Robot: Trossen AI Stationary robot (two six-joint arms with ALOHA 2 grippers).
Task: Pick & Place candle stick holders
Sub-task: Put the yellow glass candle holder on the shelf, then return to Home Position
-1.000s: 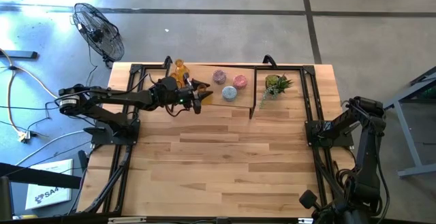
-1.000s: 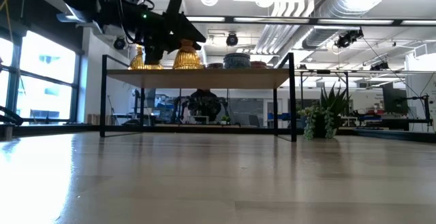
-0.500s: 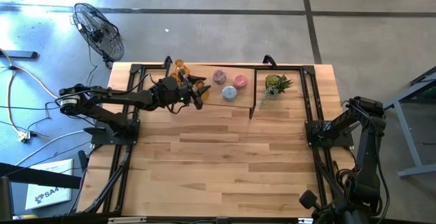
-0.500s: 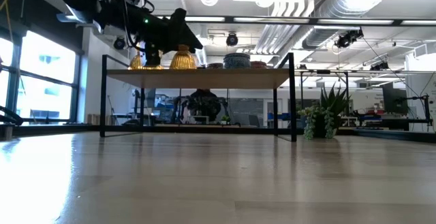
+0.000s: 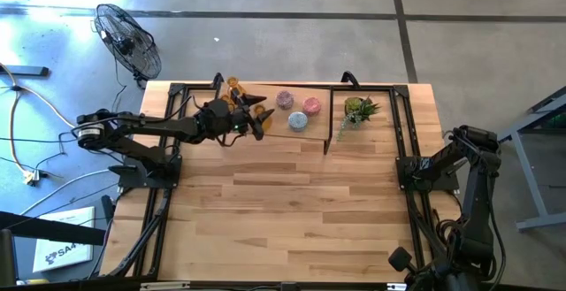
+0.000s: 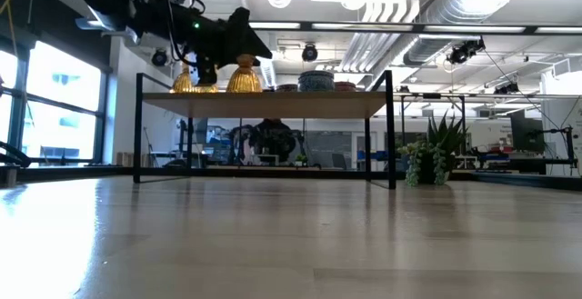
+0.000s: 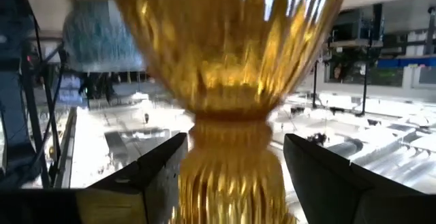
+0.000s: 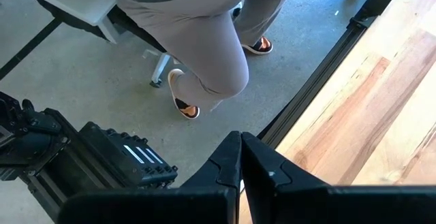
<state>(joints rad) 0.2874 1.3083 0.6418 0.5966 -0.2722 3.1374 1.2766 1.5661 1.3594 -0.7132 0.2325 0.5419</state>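
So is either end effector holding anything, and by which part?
Nothing held. The left end effector stands open astride the amber candle stick holder's neck, gaps both sides; right end effector shut, empty.

From above, I had the left claw (image 5: 254,114) spread open around an amber holder (image 5: 235,88) at the far edge of the surface (image 5: 283,211). Two pink holders (image 5: 285,99), a blue one (image 5: 298,121) and a plant (image 5: 358,109) sat beside it. The right arm waited at the surface's right side.
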